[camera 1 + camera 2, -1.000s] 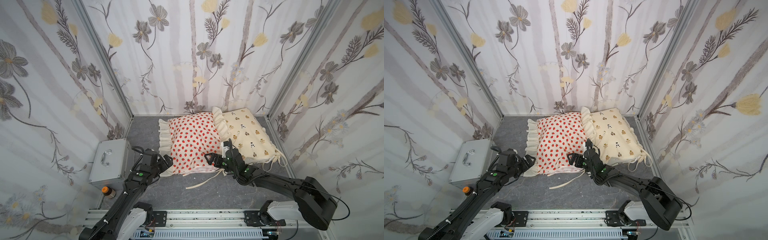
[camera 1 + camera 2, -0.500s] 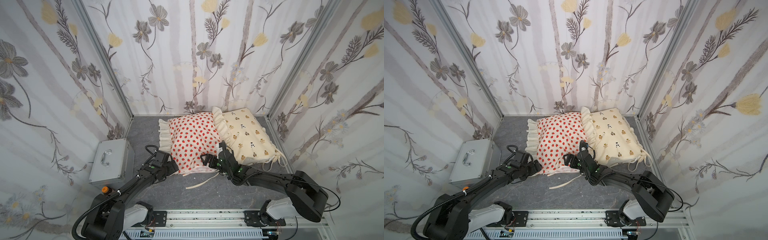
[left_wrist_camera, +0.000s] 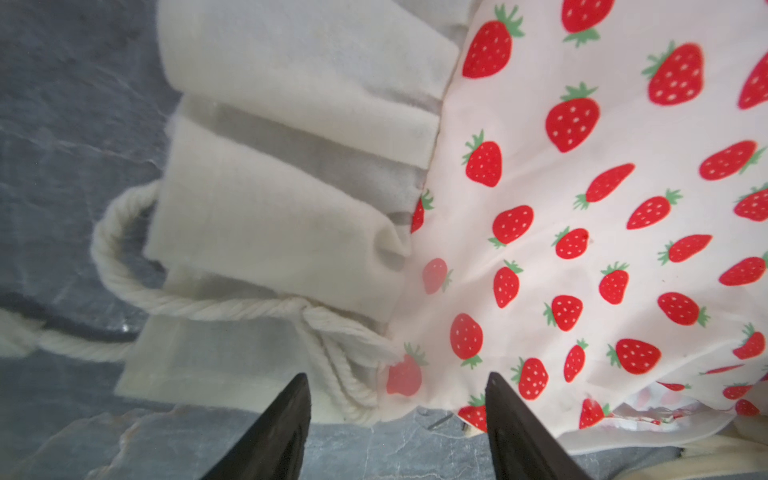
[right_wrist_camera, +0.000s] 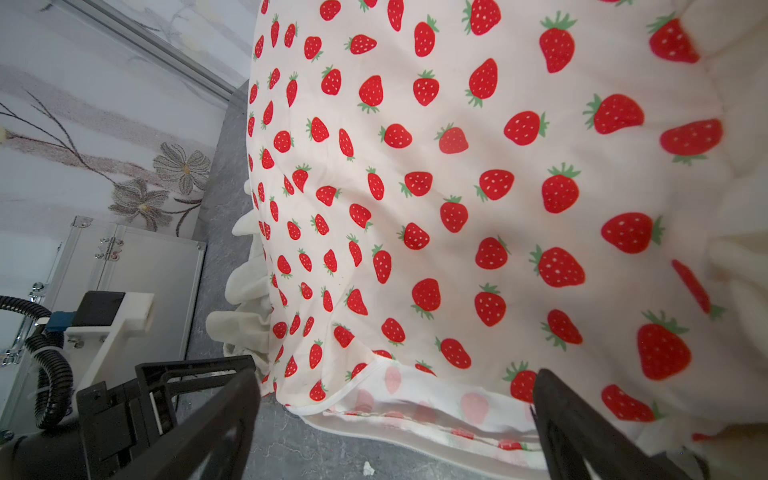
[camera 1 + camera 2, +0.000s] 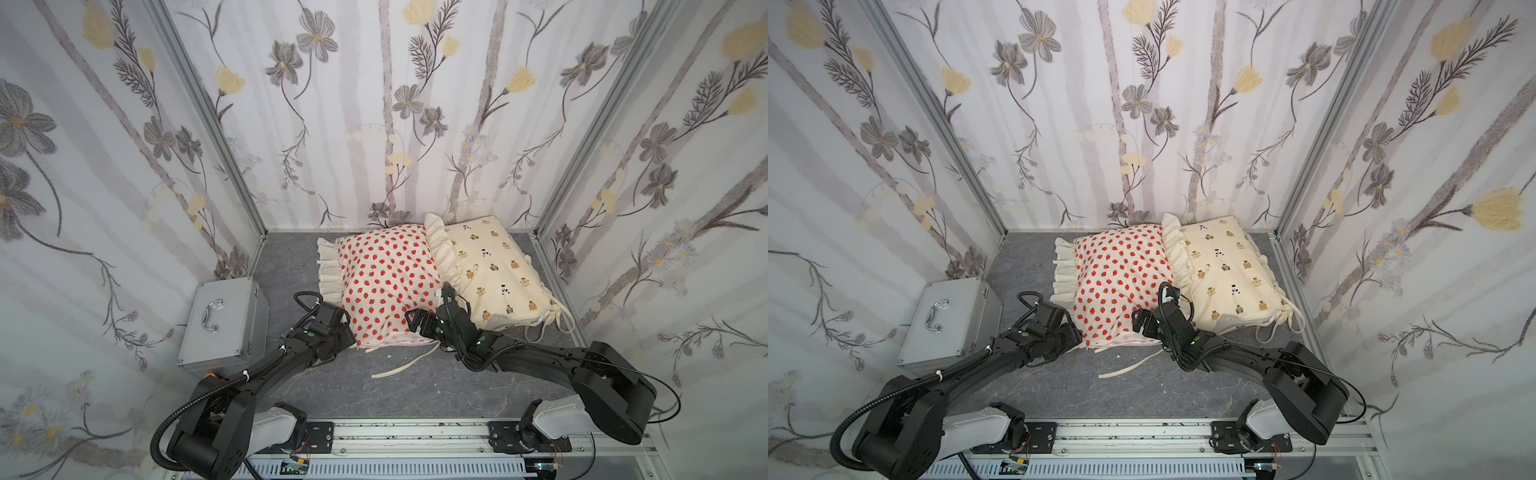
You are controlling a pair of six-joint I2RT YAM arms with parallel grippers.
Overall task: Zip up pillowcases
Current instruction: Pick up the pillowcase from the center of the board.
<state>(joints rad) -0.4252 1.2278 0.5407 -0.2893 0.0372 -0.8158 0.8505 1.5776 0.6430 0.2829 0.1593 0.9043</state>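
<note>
Because the strawberry pillowcase [image 5: 386, 282] is stuffed and soft, it is judged to be light and squashy, and it will likely bend and slide on the grey floor [image 5: 415, 386] when pulled. It is laid near the back wall, touching the bear pillowcase [image 5: 494, 270] beside it. Its cloth looks thin and smooth, with a puffy cream ruffle [image 3: 291, 166] and a twisted cream cord [image 3: 208, 307] at the corner. That corner is best held tight, so the open edge [image 4: 415, 411] can be kept flat. The left gripper [image 3: 397, 376] is held with its jaws apart, with the corner between them; nothing is pinched yet. The right gripper [image 4: 395, 372] is spread wide and empty over the open edge. No zip pull can be made out.
</note>
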